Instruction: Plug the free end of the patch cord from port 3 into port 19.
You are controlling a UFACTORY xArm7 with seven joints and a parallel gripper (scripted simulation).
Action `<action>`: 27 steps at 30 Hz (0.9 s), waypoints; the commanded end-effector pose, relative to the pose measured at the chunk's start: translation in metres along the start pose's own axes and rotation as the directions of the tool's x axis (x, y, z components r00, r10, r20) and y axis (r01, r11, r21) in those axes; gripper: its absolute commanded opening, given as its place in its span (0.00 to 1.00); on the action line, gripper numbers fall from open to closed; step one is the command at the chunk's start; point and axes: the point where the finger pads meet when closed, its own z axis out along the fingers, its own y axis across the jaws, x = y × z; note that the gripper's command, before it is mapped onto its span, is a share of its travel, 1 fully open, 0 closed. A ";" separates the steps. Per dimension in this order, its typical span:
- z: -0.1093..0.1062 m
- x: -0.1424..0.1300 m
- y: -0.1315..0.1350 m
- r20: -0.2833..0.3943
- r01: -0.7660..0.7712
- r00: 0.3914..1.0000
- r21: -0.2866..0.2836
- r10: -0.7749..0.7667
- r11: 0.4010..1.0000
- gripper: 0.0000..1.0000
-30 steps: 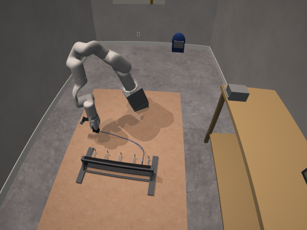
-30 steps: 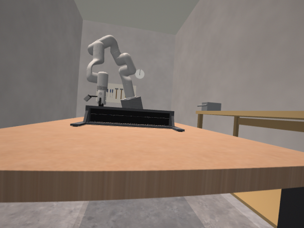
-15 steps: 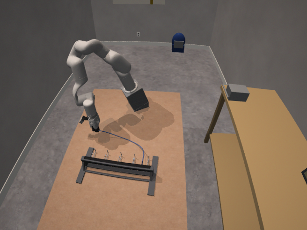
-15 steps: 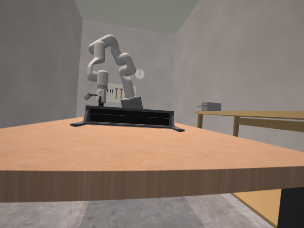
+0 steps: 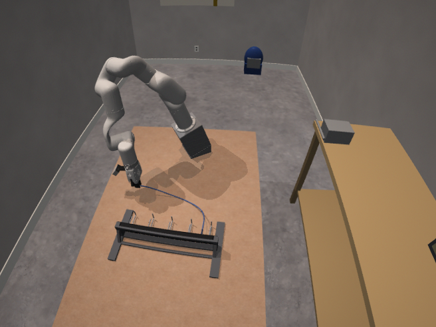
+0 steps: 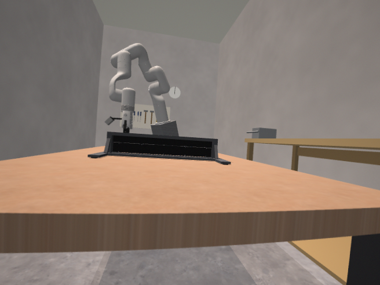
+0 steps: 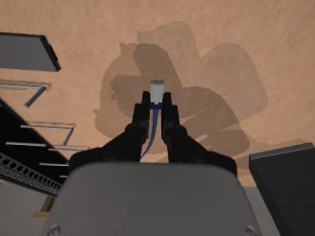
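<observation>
The tool point(image 5: 135, 184) point(image 6: 125, 130) point(image 7: 156, 102) is clamped on the cord's plug point(image 7: 157, 91), whose clear tip points to twelve o'clock in the wrist view. From it the blue cord point(image 5: 183, 199) point(image 7: 153, 131) arcs toward five o'clock in the top view, into the rack point(image 5: 169, 232) point(image 6: 162, 138) point(image 7: 29, 168) on the table point(image 5: 169, 292) point(image 6: 183, 183) point(image 7: 86, 29), near its right end there.

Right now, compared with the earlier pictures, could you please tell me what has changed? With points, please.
The hand point(image 5: 135, 184) point(image 6: 125, 130) point(image 7: 156, 102) seems to have risen slightly, carrying the end of the blue patch cord point(image 5: 190, 201) point(image 7: 154, 131). I see nothing newly gripped or released. The rack point(image 5: 169, 232) point(image 6: 162, 136) point(image 7: 24, 52) stayed put.
</observation>
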 end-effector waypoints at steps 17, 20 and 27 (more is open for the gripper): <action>-0.001 0.000 -0.003 -0.001 0.013 1.000 0.003 -0.013 1.000 0.00; -0.001 -0.001 -0.004 -0.001 0.021 1.000 0.003 -0.021 1.000 0.00; -0.002 -0.003 -0.007 -0.001 0.052 0.999 0.003 -0.052 0.999 0.00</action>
